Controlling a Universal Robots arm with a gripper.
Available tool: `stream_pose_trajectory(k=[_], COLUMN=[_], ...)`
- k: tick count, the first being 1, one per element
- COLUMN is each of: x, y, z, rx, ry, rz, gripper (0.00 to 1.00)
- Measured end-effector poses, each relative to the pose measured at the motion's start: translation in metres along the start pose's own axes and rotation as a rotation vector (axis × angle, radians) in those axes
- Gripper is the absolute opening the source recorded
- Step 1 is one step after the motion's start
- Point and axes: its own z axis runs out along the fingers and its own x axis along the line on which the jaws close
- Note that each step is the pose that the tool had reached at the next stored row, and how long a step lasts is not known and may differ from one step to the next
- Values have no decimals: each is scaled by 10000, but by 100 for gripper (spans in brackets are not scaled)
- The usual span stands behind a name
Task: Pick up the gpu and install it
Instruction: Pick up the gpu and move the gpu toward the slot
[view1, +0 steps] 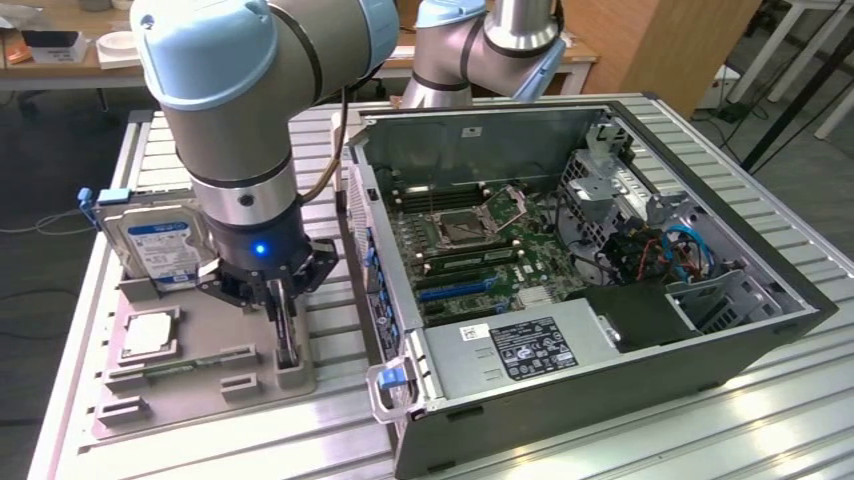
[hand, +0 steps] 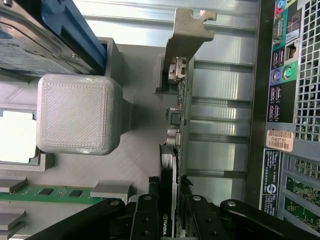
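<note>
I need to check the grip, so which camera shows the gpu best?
The wrist view: the gpu runs edge-on from its silver bracket to the gripper closed on it. The exterior view gives a thin dark strip below the gripper in the grey holder.

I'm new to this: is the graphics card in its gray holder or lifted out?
In: the gpu stands on edge in the gray holder, gripper closed on it.

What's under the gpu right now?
The grey tray is under the gpu, which stands on edge between the tray's slot blocks, with the gripper closed on its top edge. Its bottom edge is hidden by the blocks.
</note>
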Motion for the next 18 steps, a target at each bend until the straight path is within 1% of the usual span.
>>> stream_pose_trajectory(k=[18], x=[0], y=[0], z=[0], rx=[-1], ry=[-1], rz=[0], gripper=[26])
